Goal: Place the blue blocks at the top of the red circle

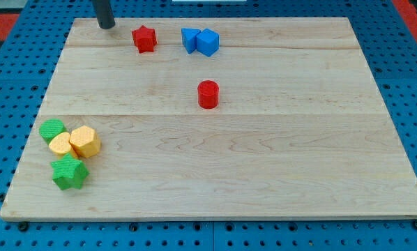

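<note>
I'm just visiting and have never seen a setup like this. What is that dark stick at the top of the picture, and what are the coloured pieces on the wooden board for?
There is only one camera, looking down at a slant on a wooden board. The dark stick is the end of a robot arm. It has no hand and holds nothing; my tip only slides along the board and pushes blocks. It stands at the view's top left, left of the red star, touching no block. Two blue blocks sit together near the top, above the red circle, a small round block. At the view's lower left cluster a green round block, two yellow blocks and a green star.
</note>
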Controlling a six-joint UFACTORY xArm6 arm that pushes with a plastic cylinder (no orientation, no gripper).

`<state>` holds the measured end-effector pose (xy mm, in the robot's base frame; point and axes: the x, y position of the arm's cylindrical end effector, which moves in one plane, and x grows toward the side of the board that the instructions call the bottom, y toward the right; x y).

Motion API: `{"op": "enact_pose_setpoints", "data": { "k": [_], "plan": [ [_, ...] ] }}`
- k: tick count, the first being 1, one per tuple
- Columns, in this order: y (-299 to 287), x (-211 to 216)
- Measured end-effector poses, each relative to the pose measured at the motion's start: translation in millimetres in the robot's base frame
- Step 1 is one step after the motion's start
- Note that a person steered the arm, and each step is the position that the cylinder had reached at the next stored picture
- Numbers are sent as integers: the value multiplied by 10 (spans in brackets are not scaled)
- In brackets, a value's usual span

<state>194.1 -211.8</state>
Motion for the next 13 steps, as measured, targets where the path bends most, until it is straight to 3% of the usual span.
{"op": "enact_pose_setpoints", "data": {
  "k": [1, 2, 3, 4, 5, 6, 7, 9, 11, 12, 13],
  "plan": [
    [867, 259],
    [1728, 1105],
    [1670, 1188],
    [1914, 946],
    [2924, 949],
    [3090, 502],
    [2818, 170],
    [2284, 976],
    [2316, 1],
    [1820, 62],
    [1714, 626]
  ]
}}
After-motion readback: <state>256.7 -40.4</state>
